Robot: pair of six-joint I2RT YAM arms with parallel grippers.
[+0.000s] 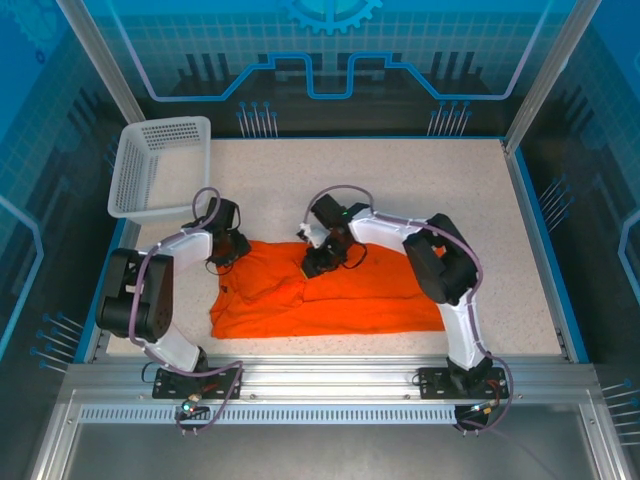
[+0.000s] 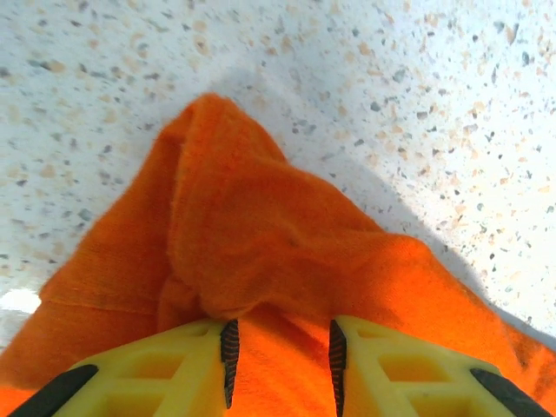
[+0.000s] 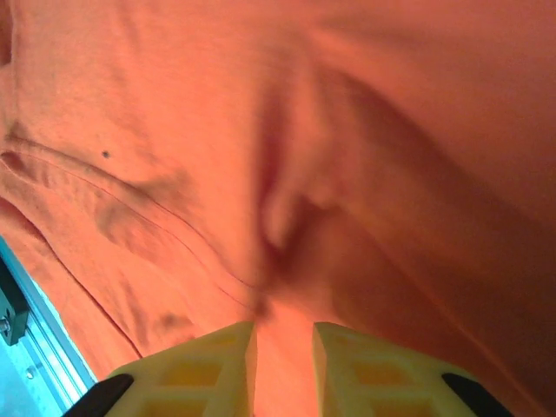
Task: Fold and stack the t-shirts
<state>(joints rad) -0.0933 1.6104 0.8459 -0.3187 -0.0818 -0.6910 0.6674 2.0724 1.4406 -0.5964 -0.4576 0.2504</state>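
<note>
Left wrist: narrow left gripper part open over bunched orange t-shirt (image 2: 261, 226), not pinching yet, probably for folding
Right wrist: narrow right gripper (image 3: 284, 347) over its ridge, can't tell if gripping

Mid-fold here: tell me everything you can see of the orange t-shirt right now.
The bright orange plain fabric t-shirt lies on the speckled white table, spread wide across the near middle. It looks soft, printless and wrinkled, with one layer lapping over another. The left claw is part open over a bunched, raised corner at its far left edge. The right claw sits down on its far middle with a ridge of cloth between the fingers; whether it grips is unclear.
</note>
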